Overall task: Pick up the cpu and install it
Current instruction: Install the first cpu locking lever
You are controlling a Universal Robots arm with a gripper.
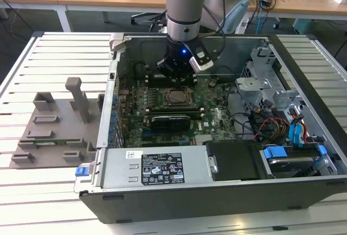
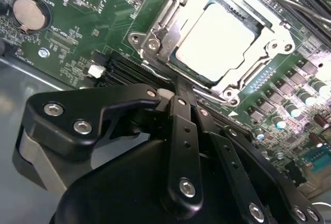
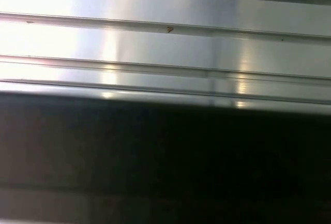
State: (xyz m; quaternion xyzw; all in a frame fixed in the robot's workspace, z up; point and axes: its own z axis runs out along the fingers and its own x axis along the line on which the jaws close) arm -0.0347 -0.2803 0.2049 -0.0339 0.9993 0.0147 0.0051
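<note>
The cpu [image 2: 214, 40], a flat square chip with a pale silver top, lies inside the metal socket frame [image 2: 150, 40] on the green motherboard [image 2: 77, 38]. In the exterior view the cpu [image 1: 178, 97] sits at the middle of the board in the open computer case [image 1: 162, 170]. My gripper [image 2: 173, 90] hangs just beside the socket's edge, its black links drawn together at the tip, shut with nothing seen between them. From the exterior view the gripper [image 1: 176, 76] is low over the board, just behind the socket.
A grey plastic holder tray [image 1: 54, 129] rests on the slatted table at the exterior view's left. Memory slots [image 1: 162, 80], a black card [image 1: 171, 121], cables [image 1: 265, 124] and a drive cage [image 1: 260, 83] crowd the case. A coin battery [image 2: 28, 13] sits on the board.
</note>
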